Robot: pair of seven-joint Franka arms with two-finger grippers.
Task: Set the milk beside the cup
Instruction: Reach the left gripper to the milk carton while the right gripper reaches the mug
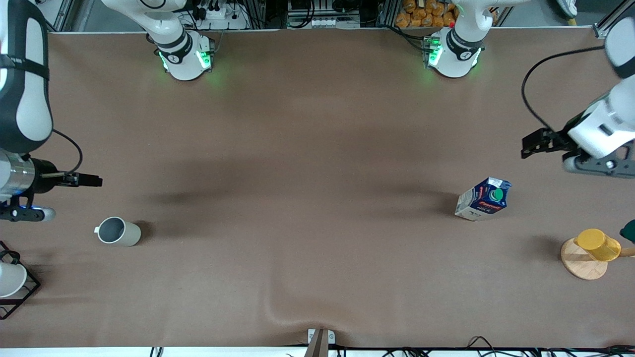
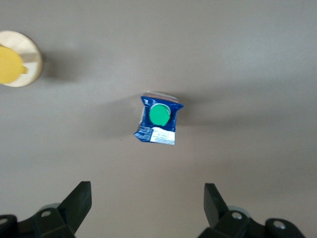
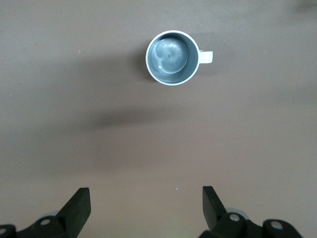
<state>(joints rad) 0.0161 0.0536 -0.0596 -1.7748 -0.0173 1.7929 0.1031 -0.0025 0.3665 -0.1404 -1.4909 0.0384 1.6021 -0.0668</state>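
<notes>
The milk (image 1: pixel 483 198), a dark-blue and white carton with a green cap, stands on the brown table toward the left arm's end; it also shows from above in the left wrist view (image 2: pixel 158 119). The cup (image 1: pixel 118 231), grey-beige with a small white handle tab, stands upright toward the right arm's end and looks empty in the right wrist view (image 3: pixel 172 58). My left gripper (image 1: pixel 533 144) (image 2: pixel 147 188) hangs open over bare table beside the milk, holding nothing. My right gripper (image 1: pixel 89 181) (image 3: pixel 144 191) hangs open over bare table beside the cup, also holding nothing.
A yellow cup (image 1: pixel 598 244) rests on a round wooden stand (image 1: pixel 580 265) at the left arm's end, nearer the front camera than the milk. At the right arm's end a white cup (image 1: pixel 9 280) sits in a black wire rack (image 1: pixel 27 292). The cloth has a fold (image 1: pixel 278 307) near the front edge.
</notes>
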